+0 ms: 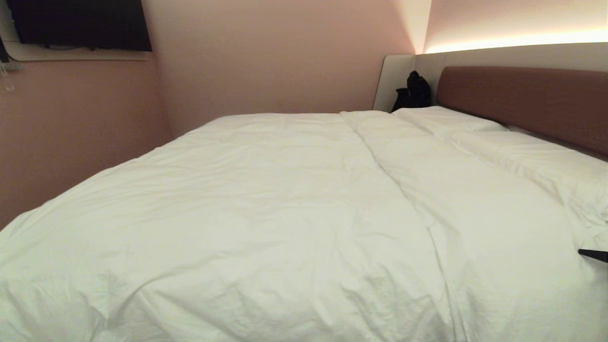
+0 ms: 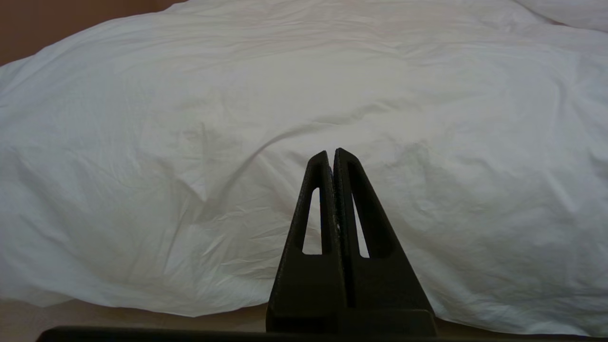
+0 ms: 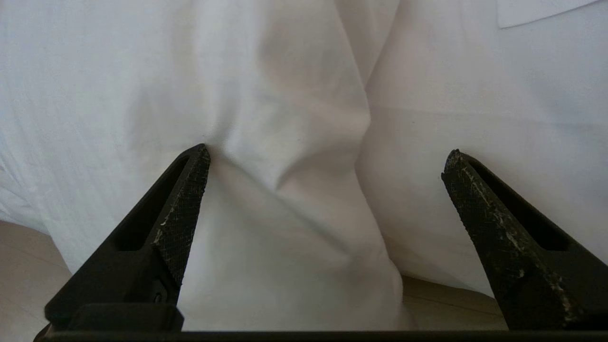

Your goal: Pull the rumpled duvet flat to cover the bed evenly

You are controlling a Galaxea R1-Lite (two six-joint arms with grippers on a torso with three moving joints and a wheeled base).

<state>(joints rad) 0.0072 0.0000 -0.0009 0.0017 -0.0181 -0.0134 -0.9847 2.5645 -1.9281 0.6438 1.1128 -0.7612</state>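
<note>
A white duvet (image 1: 266, 204) lies spread across the bed (image 1: 522, 95), hanging over its near edge. The right gripper (image 3: 325, 159) gapes wide at that draped edge, gripping nothing. The left gripper (image 2: 331, 154) is closed and empty.

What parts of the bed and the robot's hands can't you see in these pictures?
- Mattress and sheet: head view, hidden under the duvet.
- Right gripper: head view shows only a dark tip at the right edge, the rest cut off.
- Left gripper: outside the head view; seen only in the left wrist view.
- Black thing beside the headboard: head view, too small and dark to identify.
- Foot of the bed: head view, cut off by the left edge.
</note>
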